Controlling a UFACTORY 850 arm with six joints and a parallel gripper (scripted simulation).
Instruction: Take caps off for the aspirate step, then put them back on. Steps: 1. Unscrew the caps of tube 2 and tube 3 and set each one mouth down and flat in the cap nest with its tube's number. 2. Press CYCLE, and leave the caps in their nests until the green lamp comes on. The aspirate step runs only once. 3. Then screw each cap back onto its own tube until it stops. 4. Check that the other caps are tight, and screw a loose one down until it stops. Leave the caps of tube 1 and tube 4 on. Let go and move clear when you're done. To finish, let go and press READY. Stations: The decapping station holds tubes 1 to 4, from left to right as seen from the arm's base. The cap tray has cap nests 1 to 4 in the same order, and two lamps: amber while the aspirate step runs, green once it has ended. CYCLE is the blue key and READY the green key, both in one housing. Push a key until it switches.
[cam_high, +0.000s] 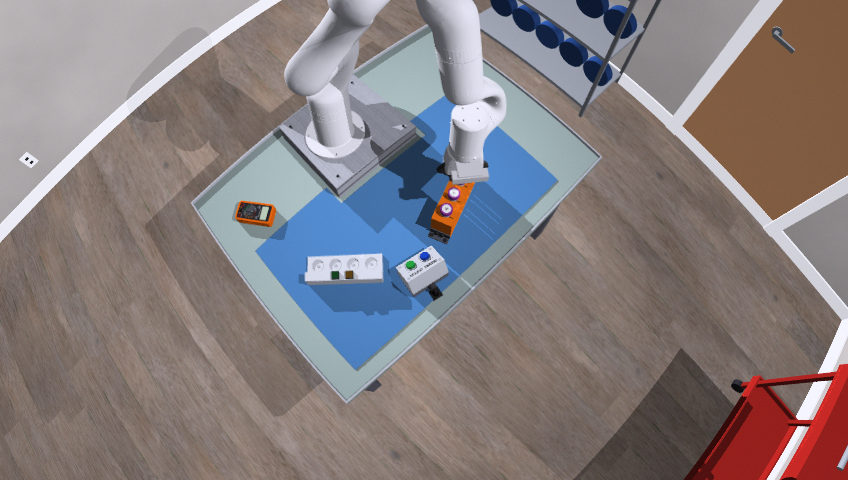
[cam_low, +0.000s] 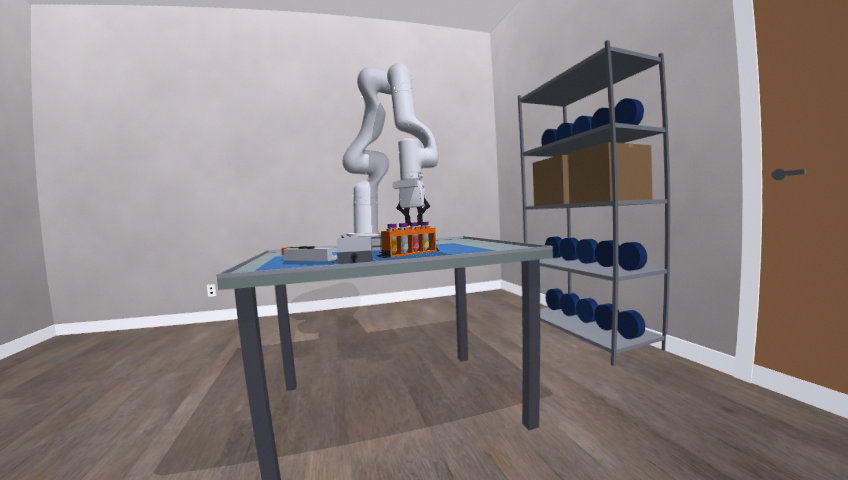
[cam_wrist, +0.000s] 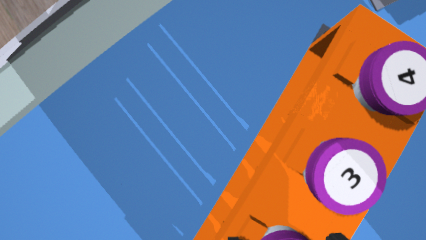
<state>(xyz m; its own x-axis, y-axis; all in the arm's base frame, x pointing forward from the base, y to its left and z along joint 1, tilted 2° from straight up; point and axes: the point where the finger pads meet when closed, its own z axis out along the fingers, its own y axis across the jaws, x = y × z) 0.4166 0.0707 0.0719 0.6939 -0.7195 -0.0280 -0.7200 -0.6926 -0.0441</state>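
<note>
White cap tray (cam_high: 373, 275) (cam_low: 308, 255) at left, its nests bare; the key housing (cam_high: 423, 277) (cam_low: 354, 246) just right of it. Farther right, the orange decapping station (cam_high: 442, 226) (cam_low: 386, 242) (cam_wrist: 272, 165) bears capped tubes — the gripper's (cam_high: 468, 172) (cam_low: 415, 221) (cam_wrist: 286, 238) fingers stand apart around the cap (cam_wrist: 285, 235) beside cap 3 (cam_high: 453, 193) (cam_wrist: 350, 176), unclamped.
</note>
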